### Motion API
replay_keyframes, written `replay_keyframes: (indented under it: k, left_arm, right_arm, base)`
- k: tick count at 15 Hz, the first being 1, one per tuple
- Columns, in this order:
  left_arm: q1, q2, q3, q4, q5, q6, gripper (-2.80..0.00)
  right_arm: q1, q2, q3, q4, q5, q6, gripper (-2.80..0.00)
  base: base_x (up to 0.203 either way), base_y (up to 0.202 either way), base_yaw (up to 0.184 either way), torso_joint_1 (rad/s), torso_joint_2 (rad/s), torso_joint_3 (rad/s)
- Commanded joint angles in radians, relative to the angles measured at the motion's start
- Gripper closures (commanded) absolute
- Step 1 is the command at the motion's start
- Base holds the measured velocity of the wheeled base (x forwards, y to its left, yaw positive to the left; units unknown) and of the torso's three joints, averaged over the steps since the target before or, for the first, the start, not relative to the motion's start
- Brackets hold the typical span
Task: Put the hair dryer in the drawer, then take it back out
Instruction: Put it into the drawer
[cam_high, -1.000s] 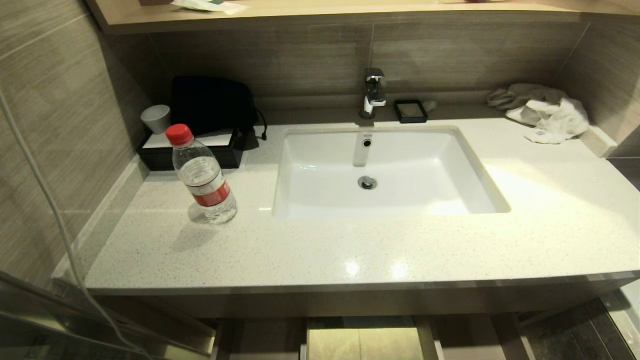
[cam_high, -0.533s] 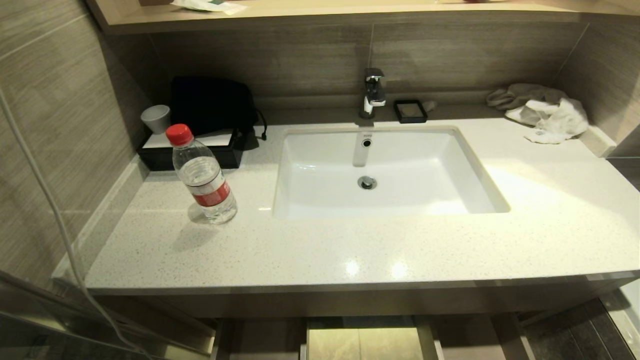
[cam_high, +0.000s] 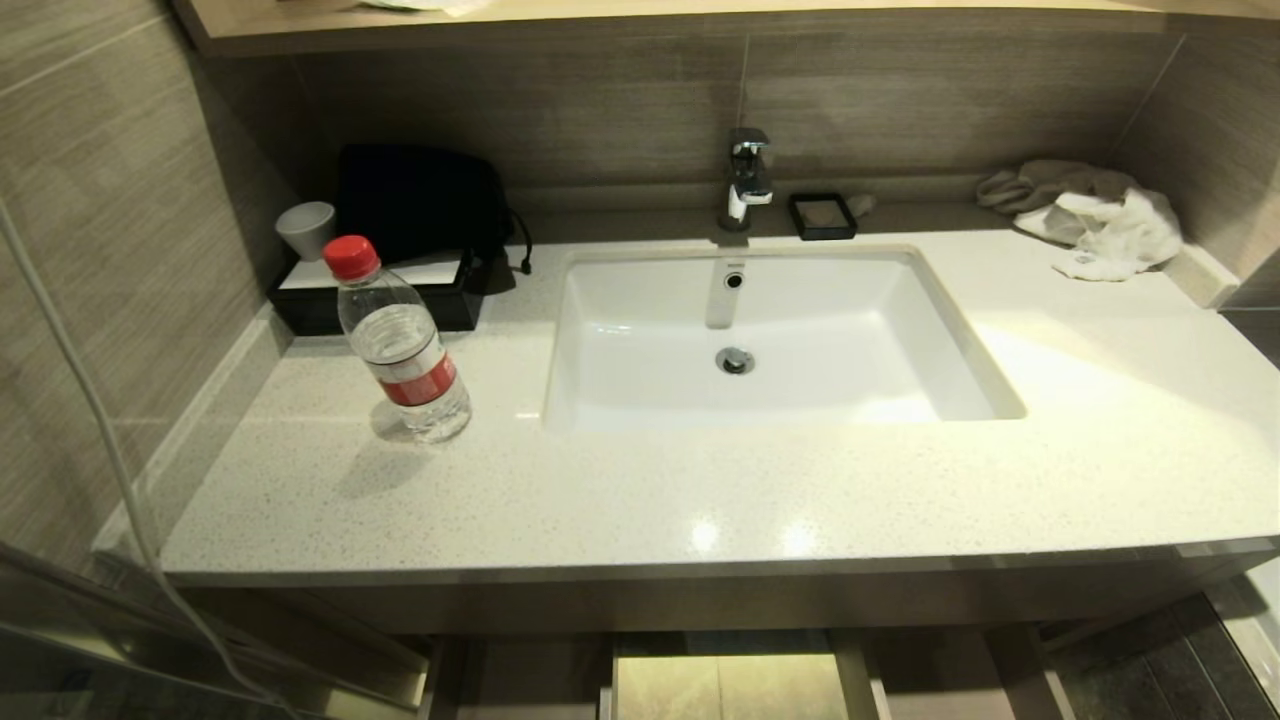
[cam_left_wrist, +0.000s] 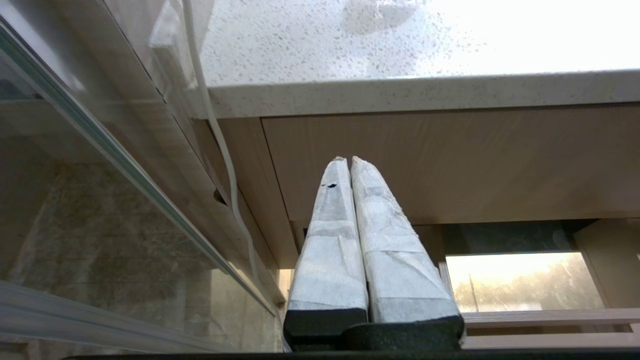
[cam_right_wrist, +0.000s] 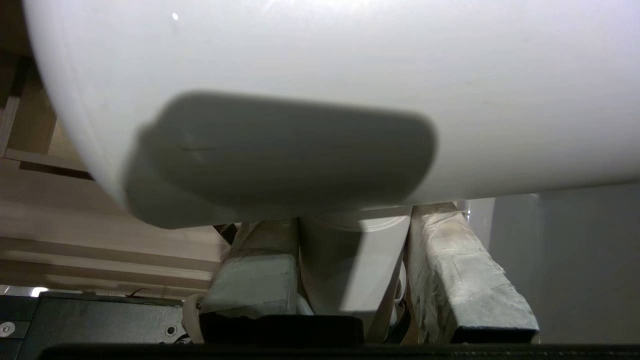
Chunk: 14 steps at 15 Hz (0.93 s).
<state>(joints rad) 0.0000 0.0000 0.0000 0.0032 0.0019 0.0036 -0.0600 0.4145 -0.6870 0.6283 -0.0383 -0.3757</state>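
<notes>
Head view: neither arm visible above the speckled white countertop. Left wrist view: left gripper pressed closed below the counter edge. Right wrist view: right gripper clamps the handle of the small white round-barrelled hair dryer, barrel beyond its fingertips.

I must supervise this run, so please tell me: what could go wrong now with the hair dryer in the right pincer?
1. The right pincer grips only the handle of the hair dryer; the heavy barrel might tilt or slip.
2. The barrel fills the right wrist view, hiding what is ahead, so it may bump the wood panel beside it.
3. The head view shows only a strip of the drawer, so placement is poorly watched.
</notes>
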Motion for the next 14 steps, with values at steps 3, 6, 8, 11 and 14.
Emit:
replay_keyframes:
  k: [3,6,8,11,14]
  left_arm:
    - [0.000,0.000,0.000,0.000,0.000,-0.001,0.00]
    - [0.000,0.000,0.000,-0.001,0.000,-0.001,0.00]
    - [0.000,0.000,0.000,0.000,0.000,-0.001,0.00]
    - [0.000,0.000,0.000,0.000,0.000,-0.001,0.00]
    - [0.000,0.000,0.000,0.000,0.000,-0.001,0.00]
  right_arm:
    - [0.000,0.005,0.000,-0.004,-0.002,-0.002,0.00]
    - [0.000,0.003,-0.002,-0.004,0.000,-0.002,0.00]
    - [0.000,0.006,-0.005,0.001,0.000,-0.002,0.00]
    - [-0.001,0.015,-0.001,0.008,-0.004,0.006,0.00]
    - [0.000,0.012,-0.005,0.004,-0.011,0.017,0.00]
  base:
    - [0.000,0.000,0.000,-0.096,0.29,0.192]
    - [0.000,0.000,0.000,-0.007,0.02,0.011]
    - [0.000,0.000,0.000,0.000,0.00,0.000]
    - [0.000,0.000,0.000,0.000,0.00,0.000]
    - [0.000,0.000,0.000,0.000,0.00,0.000]
